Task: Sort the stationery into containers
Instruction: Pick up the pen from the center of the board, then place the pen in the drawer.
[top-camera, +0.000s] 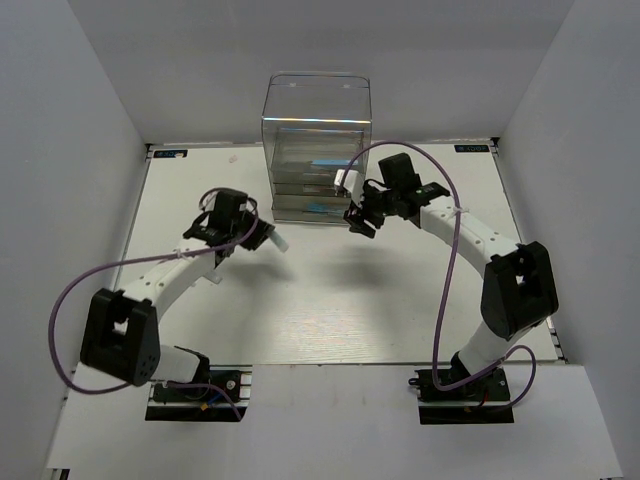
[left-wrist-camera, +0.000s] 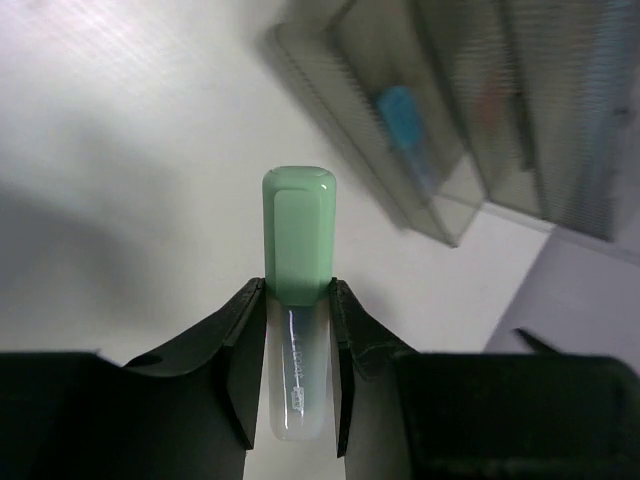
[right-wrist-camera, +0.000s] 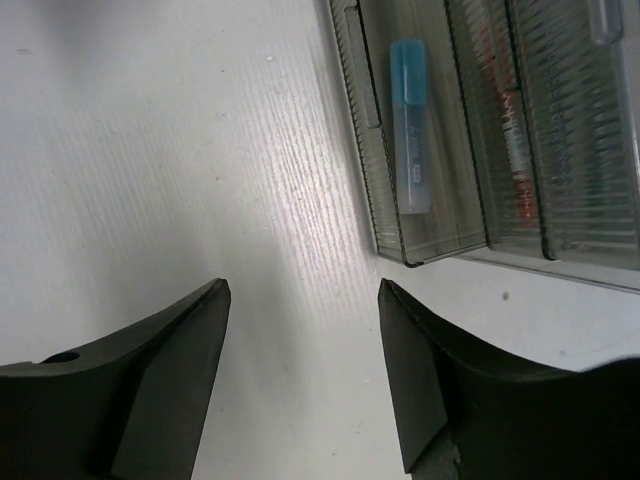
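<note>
Legend, 3 views of 1 moment. My left gripper (left-wrist-camera: 298, 290) is pinched on the pale green marker (left-wrist-camera: 298, 235): both fingers press its clear lower barrel, and the green cap stands out past the fingertips. The marker's long axis runs straight along my fingers, so where my wrist points, the cap points.

In the top view the left gripper (top-camera: 250, 233) hangs over the left half of the table (top-camera: 300, 310), and the marker (top-camera: 279, 242) reaches toward the table's middle. The drawer box (top-camera: 316, 110) stands at the middle of the far edge, its lower drawers pulled out toward the near edge. From my left gripper it lies ahead and to the right. In the left wrist view the open drawers (left-wrist-camera: 430, 200) sit up and right of the cap, well apart from it and slanted against the marker's axis.

My right gripper (top-camera: 358, 218) is spread wide with nothing between the fingers (right-wrist-camera: 305, 285), just beside the box's front right corner and much nearer to it than the left. Its camera shows 1 light blue marker (right-wrist-camera: 410, 120) lying lengthwise in the lowest drawer (right-wrist-camera: 365, 150).

Judgement: the coming move needs a swing right and toward the far edge, with a turn of the wrist until the marker lies along a drawer's length.
</note>
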